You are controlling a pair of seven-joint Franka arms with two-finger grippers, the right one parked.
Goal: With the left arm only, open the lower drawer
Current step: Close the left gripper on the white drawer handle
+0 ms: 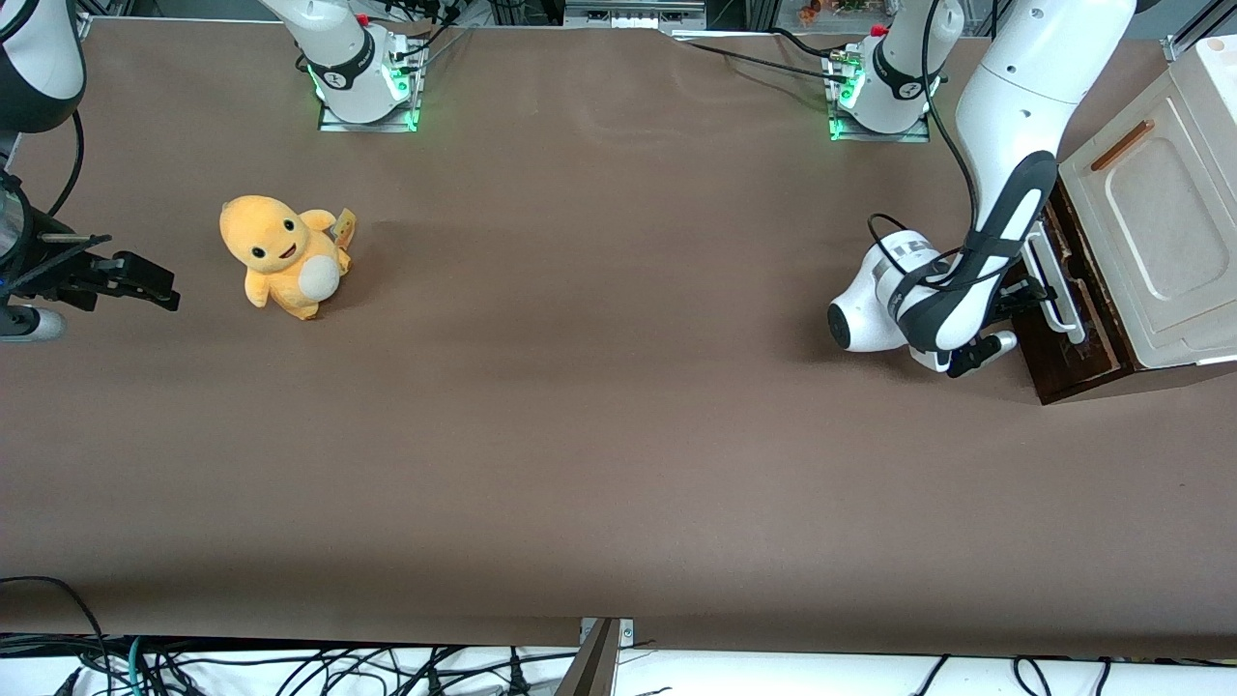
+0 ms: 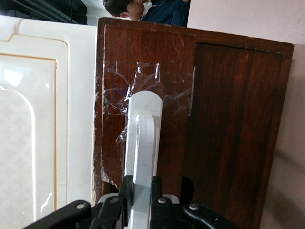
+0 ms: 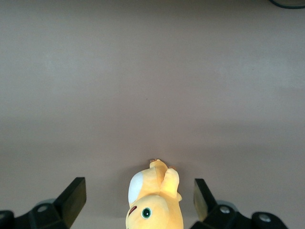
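The lower drawer [image 1: 1075, 333] has a dark brown wood front [image 2: 228, 119] and a long white bar handle [image 2: 143, 138], and sits under a cream-white cabinet at the working arm's end of the table. My left arm [image 1: 1005, 145] reaches down to it. The left gripper [image 1: 1026, 293] is shut on the white bar handle [image 1: 1053, 285]. In the left wrist view the black fingers [image 2: 126, 188] press on both sides of the bar, so the gripper [image 2: 142, 191] clamps it. Clear tape covers the wood around the handle's end.
The cream-white cabinet [image 1: 1160, 222] with a thin orange-brown handle [image 1: 1121, 145] stands above the drawer. An orange plush toy [image 1: 285, 256] sits toward the parked arm's end. Two arm bases [image 1: 362, 68] [image 1: 884, 82] stand farthest from the front camera. Cables hang below the table's near edge.
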